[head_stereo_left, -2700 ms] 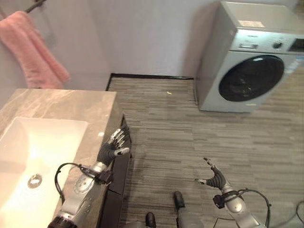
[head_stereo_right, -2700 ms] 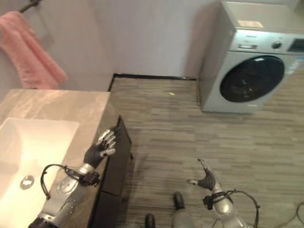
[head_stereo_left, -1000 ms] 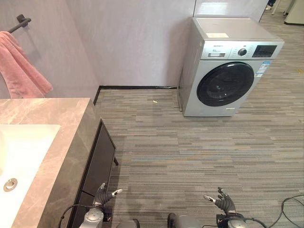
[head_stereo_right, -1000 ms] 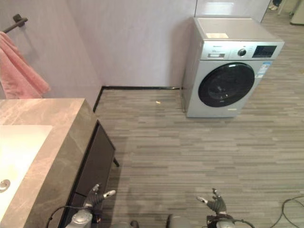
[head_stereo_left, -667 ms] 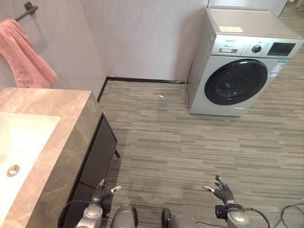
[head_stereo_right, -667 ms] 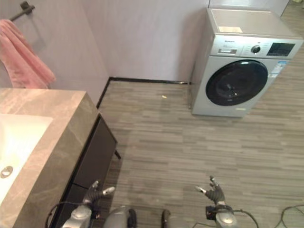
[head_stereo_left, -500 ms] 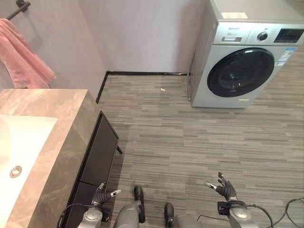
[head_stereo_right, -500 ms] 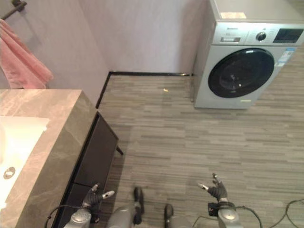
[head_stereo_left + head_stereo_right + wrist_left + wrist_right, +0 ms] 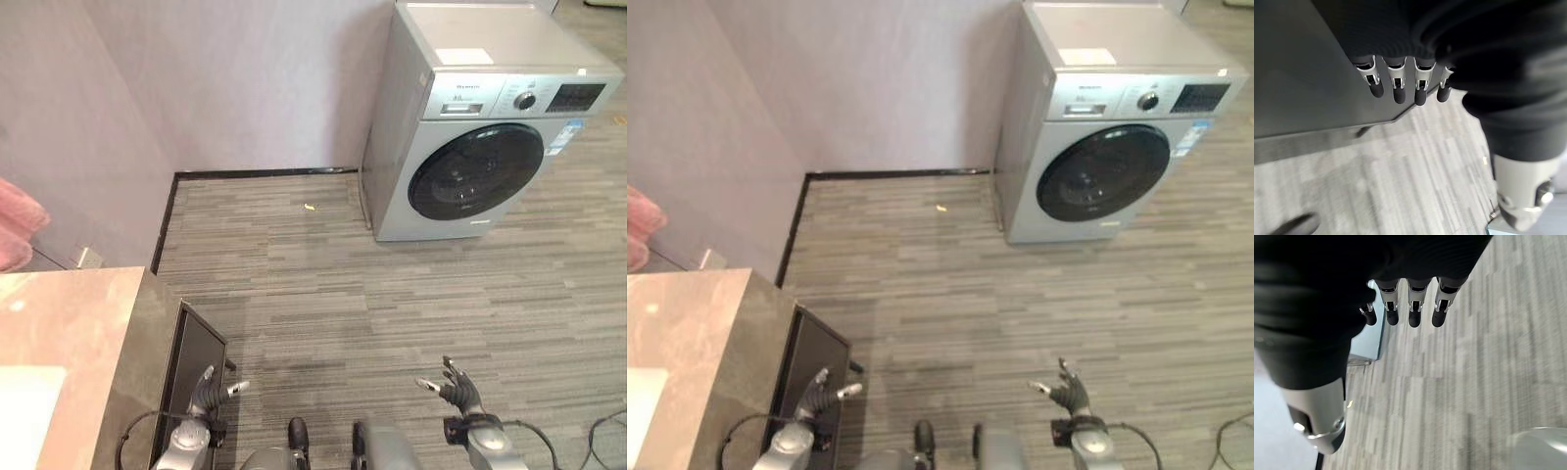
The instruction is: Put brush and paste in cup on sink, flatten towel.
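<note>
Both hands hang low over the striped floor, fingers relaxed and empty: left hand (image 9: pixel 208 390) beside the dark cabinet (image 9: pixel 186 377), right hand (image 9: pixel 458 388) apart. The pink towel (image 9: pixel 18 230) peeks above the marble surface (image 9: pixel 69 352). A washing machine (image 9: pixel 480 127) stands beyond.

A silver front-loading washing machine (image 9: pixel 480 137) stands at two o'clock against the grey wall (image 9: pixel 245 78), a small yellowish scrap (image 9: pixel 310 207) lies on the striped floor (image 9: pixel 392 294) near twelve, and a dark cabinet front (image 9: pixel 191 367) sits at eight.

left robot hand (image 9: pixel 1400 54) empty, dark cabinet (image 9: pixel 1298 73), floor (image 9: pixel 1400 186)
</note>
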`<state>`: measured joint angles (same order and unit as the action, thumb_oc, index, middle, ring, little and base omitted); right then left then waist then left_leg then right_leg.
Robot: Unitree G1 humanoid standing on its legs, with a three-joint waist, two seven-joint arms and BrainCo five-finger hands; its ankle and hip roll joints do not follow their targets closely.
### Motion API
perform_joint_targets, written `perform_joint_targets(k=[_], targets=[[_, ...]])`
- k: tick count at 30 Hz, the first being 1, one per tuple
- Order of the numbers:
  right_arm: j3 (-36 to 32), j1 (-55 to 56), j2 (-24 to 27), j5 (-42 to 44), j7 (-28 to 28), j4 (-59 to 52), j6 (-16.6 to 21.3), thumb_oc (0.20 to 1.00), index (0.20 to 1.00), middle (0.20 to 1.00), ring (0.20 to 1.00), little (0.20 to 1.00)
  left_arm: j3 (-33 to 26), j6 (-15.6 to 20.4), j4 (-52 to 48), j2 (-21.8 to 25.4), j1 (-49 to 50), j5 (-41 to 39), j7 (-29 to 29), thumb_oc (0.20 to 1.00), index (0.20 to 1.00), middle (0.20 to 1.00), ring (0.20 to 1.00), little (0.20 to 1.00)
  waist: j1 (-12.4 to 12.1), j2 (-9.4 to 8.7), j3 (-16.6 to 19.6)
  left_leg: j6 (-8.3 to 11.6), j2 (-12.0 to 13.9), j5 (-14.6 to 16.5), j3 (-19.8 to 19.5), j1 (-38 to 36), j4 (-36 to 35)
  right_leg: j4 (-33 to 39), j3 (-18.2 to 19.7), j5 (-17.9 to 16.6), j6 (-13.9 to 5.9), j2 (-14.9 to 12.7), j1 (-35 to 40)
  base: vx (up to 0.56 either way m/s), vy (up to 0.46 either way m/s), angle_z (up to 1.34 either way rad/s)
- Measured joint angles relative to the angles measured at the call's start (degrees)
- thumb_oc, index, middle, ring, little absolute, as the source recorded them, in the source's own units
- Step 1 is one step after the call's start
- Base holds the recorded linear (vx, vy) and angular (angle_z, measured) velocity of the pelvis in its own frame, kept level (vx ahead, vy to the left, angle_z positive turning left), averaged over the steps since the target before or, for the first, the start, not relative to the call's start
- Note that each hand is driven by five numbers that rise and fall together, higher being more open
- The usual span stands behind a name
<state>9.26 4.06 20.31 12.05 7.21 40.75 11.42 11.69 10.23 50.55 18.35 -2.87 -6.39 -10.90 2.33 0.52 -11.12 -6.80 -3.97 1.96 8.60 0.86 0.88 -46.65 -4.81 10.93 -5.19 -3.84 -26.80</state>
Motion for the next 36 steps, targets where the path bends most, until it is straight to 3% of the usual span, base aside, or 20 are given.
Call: perform_joint_targets(k=[2,3,5,7,8,9,10,11,12,13,16,20,23,26,28,29,31,32,33,36], targets=[[-0.1,0.0,0.3,0.0,0.0,0.1,0.1,1.0,1.0,1.0,1.0,1.0,-0.3,-0.2,0.2,-0.2,-0.7,0.0,0.0,1.0,1.0,1.0,1.0,1.0,0.6,0.26,-0.4,0.47,-0.4,2.3,-1.2,-1.1,1.3,12.0,-3.3,-1.8,0.97,-1.2,-2.7,0.65,-0.104,0.31],[-0.1,0.0,0.3,0.1,0.1,0.2,-0.1,1.0,1.0,1.0,1.0,1.0,-0.6,-0.4,0.9,-0.8,-1.8,0.0,0.2,1.0,1.0,1.0,1.0,1.0,2.0,0.28,-0.7,0.92,-0.6,4.9,-3.6,-1.6,2.4,26.1,-3.2,-4.5,-0.05,-1.4,-2.3,0.39,-0.067,0.55],[0.0,0.2,0.1,0.1,0.1,0.5,-0.3,1.0,1.0,1.0,1.0,1.0,-0.8,-0.4,1.6,-0.8,-2.0,0.0,0.3,1.0,1.0,1.0,1.0,1.0,1.8,-0.73,-1.2,1.79,-1.0,7.2,-4.4,-4.5,2.1,34.4,-3.2,-8.3,-0.42,-1.9,-2.8,0.48,-0.12,0.42],[0.0,0.9,0.0,0.1,0.2,1.1,-0.4,1.0,1.0,1.0,1.0,1.0,-0.8,-0.4,3.0,-1.1,-0.8,0.1,0.2,1.0,1.0,1.0,1.0,1.0,2.5,-1.24,-0.6,3.16,-0.2,10.3,-6.1,-8.2,2.5,34.8,-2.7,-10.4,-0.29,-1.6,-1.3,0.54,-0.266,0.55],[0.0,2.3,-0.4,0.3,0.2,2.4,-0.4,1.0,1.0,1.0,1.0,1.0,0.2,-0.4,5.0,-1.8,-0.3,0.0,0.2,1.0,1.0,1.0,1.0,1.0,3.3,-1.75,0.8,5.04,0.5,12.5,-8.6,-8.4,7.4,29.0,1.8,-10.7,0.21,-0.3,1.0,0.23,-0.174,0.9],[0.0,3.2,-0.7,0.3,0.2,3.1,-0.4,1.0,1.0,1.0,1.0,1.0,0.9,-0.4,6.0,-1.8,-0.7,0.0,0.2,1.0,1.0,1.0,1.0,1.0,3.8,-2.94,1.8,5.74,0.1,12.8,-9.7,-6.9,11.8,30.8,3.7,-14.1,1.15,-0.2,3.2,0.34,-0.329,1.15],[-0.2,3.6,-0.3,0.6,0.2,4.3,-0.5,1.0,1.0,1.0,1.0,1.0,0.9,-0.5,6.9,-3.0,-0.9,0.0,0.2,1.0,1.0,1.0,1.0,1.0,3.8,-2.43,2.2,7.45,1.0,12.8,-9.7,-4.3,19.3,31.2,3.1,-14.8,3.67,0.5,4.8,0.31,-0.359,0.81],[-0.7,2.8,-0.2,0.7,0.3,5.7,-0.1,1.0,1.0,1.0,1.0,1.0,0.5,-0.5,7.6,-5.5,-0.7,-0.1,0.2,1.0,1.0,1.0,1.0,1.0,2.0,-1.76,2.8,12.86,3.5,8.2,-9.8,3.8,35.2,33.5,0.9,-13.6,7.06,2.8,7.8,0.31,-0.356,0.62],[-1.4,2.9,-0.3,0.7,0.3,6.0,-0.2,1.0,1.0,1.0,1.0,1.0,0.8,-0.6,8.5,-5.9,-1.7,-0.2,0.0,1.0,1.0,1.0,1.0,1.0,1.5,-1.51,2.7,14.73,4.9,2.9,-9.7,9.1,44.5,34.8,-0.7,-13.6,8.85,2.9,9.4,0.31,-0.295,0.4],[-1.3,2.1,-0.5,0.7,0.4,6.3,-0.3,1.0,1.0,1.0,1.0,1.0,1.9,-0.6,8.0,-6.5,-1.7,-0.3,0.1,1.0,1.0,1.0,1.0,1.0,0.4,-2.68,2.7,14.57,5.5,-0.5,-9.0,14.9,52.2,35.3,-1.8,-12.9,10.13,3.6,11.8,0.22,-0.176,0.32],[-0.5,0.8,0.0,0.6,0.7,5.3,-0.4,1.0,1.0,1.0,1.0,1.0,2.7,-0.7,5.8,-5.6,-1.4,-0.3,0.5,1.0,1.0,1.0,1.0,1.0,0.1,-4.41,1.9,11.63,7.7,1.6,-3.7,19.9,50.6,39.8,-3.8,-11.1,11.47,4.5,18.8,0.45,-0.18,0.38],[-0.4,0.6,1.0,0.0,1.4,-1.7,-0.4,1.0,1.0,1.0,1.0,1.0,1.5,-0.4,3.9,-4.2,-1.5,-0.1,0.1,1.0,1.0,1.0,1.0,1.0,-0.7,-3.28,1.5,10.44,7.9,1.8,4.9,23.6,26.0,44.3,-5.2,-9.7,9.52,7.4,24.0,0.41,0.008,0.07],[0.9,0.2,0.8,-1.1,1.4,-1.8,-0.5,1.0,1.0,1.0,1.0,1.0,-0.9,-0.6,7.2,-3.7,-1.9,0.3,-0.1,1.0,1.0,1.0,1.0,1.0,-1.6,-2.38,1.7,10.1,8.7,-1.1,6.6,22.9,8.4,49.0,-3.9,-8.0,8.5,10.5,28.7,0.44,0.073,-0.2],[2.1,-0.7,1.2,-4.4,1.4,-2.5,-0.7,1.0,1.0,1.0,1.0,1.0,-2.6,-1.3,7.3,-2.8,-0.5,0.2,-0.1,1.0,1.0,1.0,1.0,1.0,-1.9,-3.38,0.4,6.83,10.1,-3.6,15.4,22.8,11.5,48.5,-4.5,-6.4,6.84,11.1,33.6,0.33,0.114,-0.16],[3.3,-0.6,1.4,-6.3,1.3,-2.3,-0.9,1.0,1.0,1.0,1.0,1.0,-2.7,-1.3,7.6,-2.8,-0.3,0.2,-0.2,1.0,1.0,1.0,1.0,1.0,-1.9,-4.84,1.2,6.26,8.1,-3.4,14.0,21.3,13.3,48.2,-3.9,-4.6,4.4,10.6,34.9,0.32,0.164,-0.26],[3.5,-0.2,1.7,-6.9,1.2,-2.5,-1.0,1.0,1.0,1.0,1.0,1.0,-2.8,-1.3,7.5,-3.0,-0.4,0.2,-0.1,1.0,1.0,1.0,1.0,1.0,-1.8,-4.23,1.4,5.37,7.4,-2.8,14.0,19.6,12.1,46.4,-3.6,-3.9,4.22,11.1,34.8,0.31,0.219,-0.31],[3.7,0.3,1.1,-7.8,1.0,-3.4,-1.4,1.0,1.0,1.0,1.0,1.0,-3.7,-1.3,8.2,-2.6,-0.7,0.2,-0.2,1.0,1.0,1.0,1.0,1.0,-1.7,-3.77,1.2,-0.69,7.3,-3.2,14.0,13.8,7.7,36.7,-3.8,-1.3,1.47,12.3,33.1,0.27,0.241,-0.29],[3.9,0.9,0.9,-8.4,0.7,-4.2,-1.5,1.0,1.0,1.0,1.0,1.0,-3.9,-1.4,8.4,-2.6,-0.4,0.1,-0.2,1.0,1.0,1.0,1.0,1.0,-2.1,-4.01,1.3,-0.76,7.2,-4.0,13.7,11.9,5.7,29.3,-4.5,-0.1,0.39,11.4,30.4,0.32,0.259,0.1],[3.9,3.8,1.4,-8.6,0.0,-7.4,-1.5,1.0,1.0,1.0,1.0,1.0,-3.5,-1.4,7.7,-2.8,-0.6,0.1,-0.1,1.0,1.0,1.0,1.0,1.0,-1.4,-4.47,1.6,-1.14,4.5,-3.9,12.1,7.4,2.5,10.5,-6.8,-1.4,-1.38,7.6,23.7,0.28,0.168,0.38],[3.5,5.3,1.6,-8.5,0.1,-8.0,-1.6,1.0,1.0,1.0,1.0,1.0,-0.8,-0.9,6.0,-2.9,-2.0,0.2,-0.1,1.0,1.0,1.0,1.0,1.0,-0.6,-4.72,1.4,-2.35,0.8,-1.3,6.2,4.0,2.2,-2.5,-4.8,0.8,0.82,3.7,15.6,0.24,0.066,0.9]])
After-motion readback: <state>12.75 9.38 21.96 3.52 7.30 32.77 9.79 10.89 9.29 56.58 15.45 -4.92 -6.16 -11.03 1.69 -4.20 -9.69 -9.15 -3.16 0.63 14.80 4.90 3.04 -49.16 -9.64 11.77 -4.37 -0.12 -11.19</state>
